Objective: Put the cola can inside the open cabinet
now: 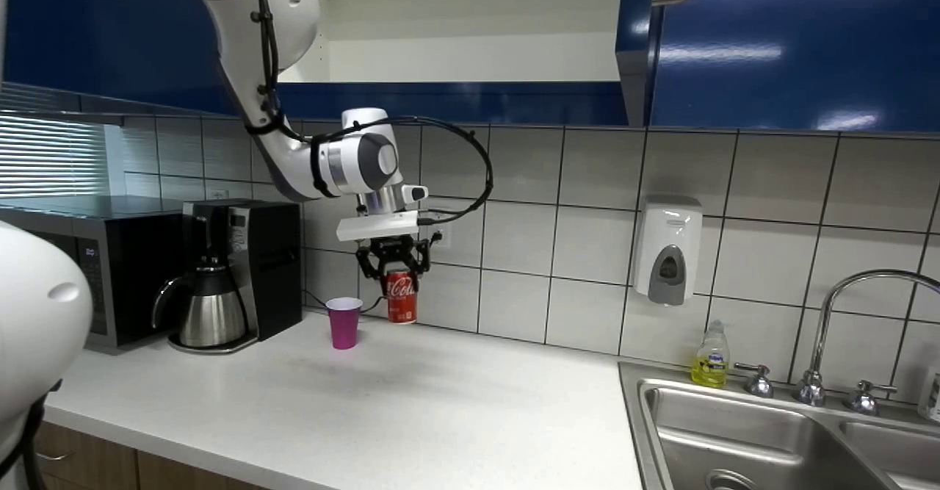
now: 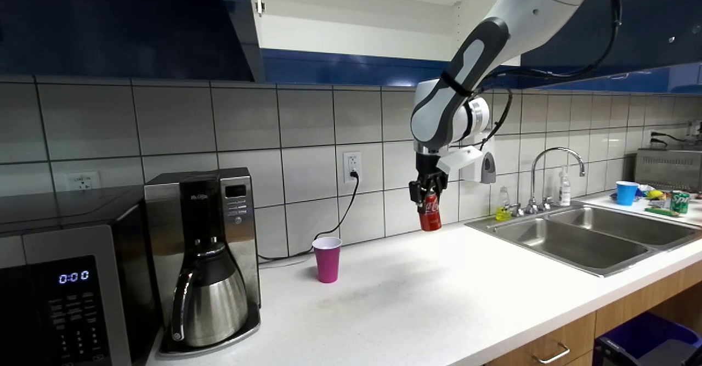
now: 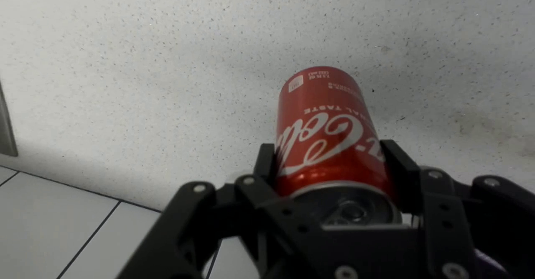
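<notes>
In both exterior views we see the open cabinet [image 1: 477, 53] up high; too low a lift, we judge, could bump its lower lip [image 1: 521, 102]. Arm [image 1: 242, 49] slants down, ending below that lip. Gripper [image 3: 329, 168] points down, fingers [image 3: 401, 174] pinching the can [image 3: 326, 124] midair, well below cabinet height.

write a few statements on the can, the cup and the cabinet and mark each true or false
1. The gripper holds the cola can. True.
2. The open cabinet has a pale interior. True.
3. The cola can is inside the open cabinet. False: it hangs lower, outside.
4. The pink cup stands upright on the counter. True.
5. The cola can rests on the counter. False: it is held above.
6. The pink cup stands beside the sink. False: it stands near the coffee maker.
</notes>
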You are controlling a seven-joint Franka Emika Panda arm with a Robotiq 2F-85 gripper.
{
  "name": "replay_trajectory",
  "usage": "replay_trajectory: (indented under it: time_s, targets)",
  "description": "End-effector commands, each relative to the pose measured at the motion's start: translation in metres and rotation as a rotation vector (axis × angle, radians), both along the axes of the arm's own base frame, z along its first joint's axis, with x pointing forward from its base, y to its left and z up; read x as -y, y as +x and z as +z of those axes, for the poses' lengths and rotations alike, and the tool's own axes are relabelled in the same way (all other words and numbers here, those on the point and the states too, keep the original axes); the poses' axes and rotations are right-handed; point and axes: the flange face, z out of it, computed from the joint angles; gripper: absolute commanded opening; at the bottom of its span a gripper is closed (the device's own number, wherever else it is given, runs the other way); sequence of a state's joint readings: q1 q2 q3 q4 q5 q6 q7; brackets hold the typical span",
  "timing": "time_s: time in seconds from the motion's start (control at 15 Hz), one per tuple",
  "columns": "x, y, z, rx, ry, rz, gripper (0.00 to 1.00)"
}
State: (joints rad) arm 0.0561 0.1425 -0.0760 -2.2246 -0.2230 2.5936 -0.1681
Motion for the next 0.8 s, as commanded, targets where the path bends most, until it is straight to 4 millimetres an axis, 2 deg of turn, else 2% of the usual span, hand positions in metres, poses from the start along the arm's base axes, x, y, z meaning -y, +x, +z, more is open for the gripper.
replay_trajectory:
  time_s: [0.0,0.27,0.73]
  targets:
    - [0.003,-0.02,0.052,-0.006,-0.005,-0.017,0.39]
    - [0.004,-0.033,0.103,-0.002,-0.013,-0.032,0.39]
    - [0.0,-0.054,0.18,-0.014,-0.023,-0.053,0.39]
